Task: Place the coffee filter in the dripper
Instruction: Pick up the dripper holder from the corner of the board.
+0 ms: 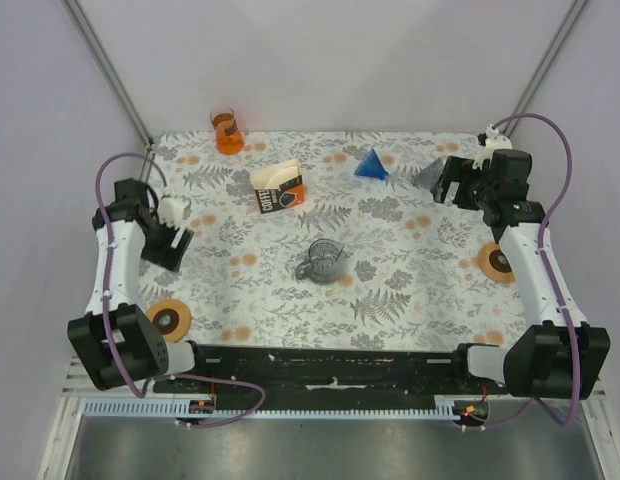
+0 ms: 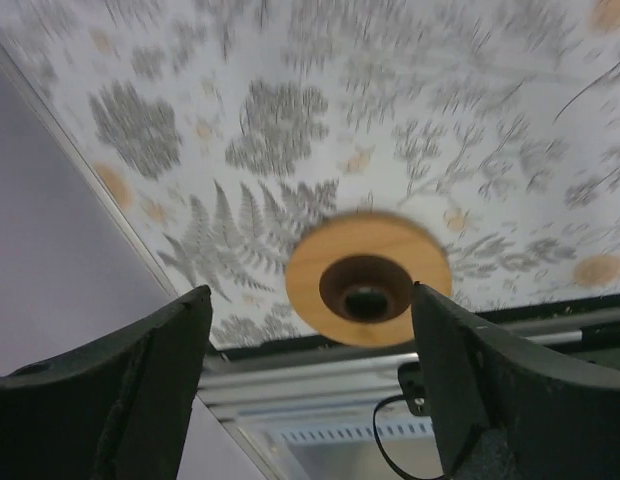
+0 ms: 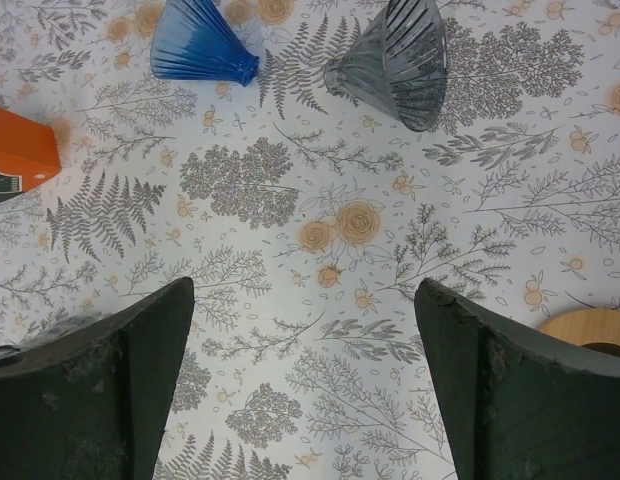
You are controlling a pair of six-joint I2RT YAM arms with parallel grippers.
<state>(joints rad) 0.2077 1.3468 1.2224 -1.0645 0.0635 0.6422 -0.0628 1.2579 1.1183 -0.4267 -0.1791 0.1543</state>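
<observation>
A coffee filter box (image 1: 278, 187), orange and black with tan filters sticking out of its top, lies at the back middle of the table; its orange corner shows in the right wrist view (image 3: 18, 150). A blue cone dripper (image 1: 371, 165) (image 3: 200, 42) and a grey ribbed dripper (image 1: 427, 174) (image 3: 395, 58) lie on their sides at the back right. My right gripper (image 1: 448, 182) (image 3: 305, 290) is open and empty, next to the grey dripper. My left gripper (image 1: 168, 248) (image 2: 310, 295) is open and empty at the left.
A clear glass jug (image 1: 321, 260) stands mid-table. An orange glass vessel (image 1: 228, 132) stands at the back left. Wooden rings lie at the near left (image 1: 170, 318) (image 2: 368, 278) and at the right (image 1: 496, 263) (image 3: 590, 325). The table's front rail (image 2: 320, 375) shows under the left gripper.
</observation>
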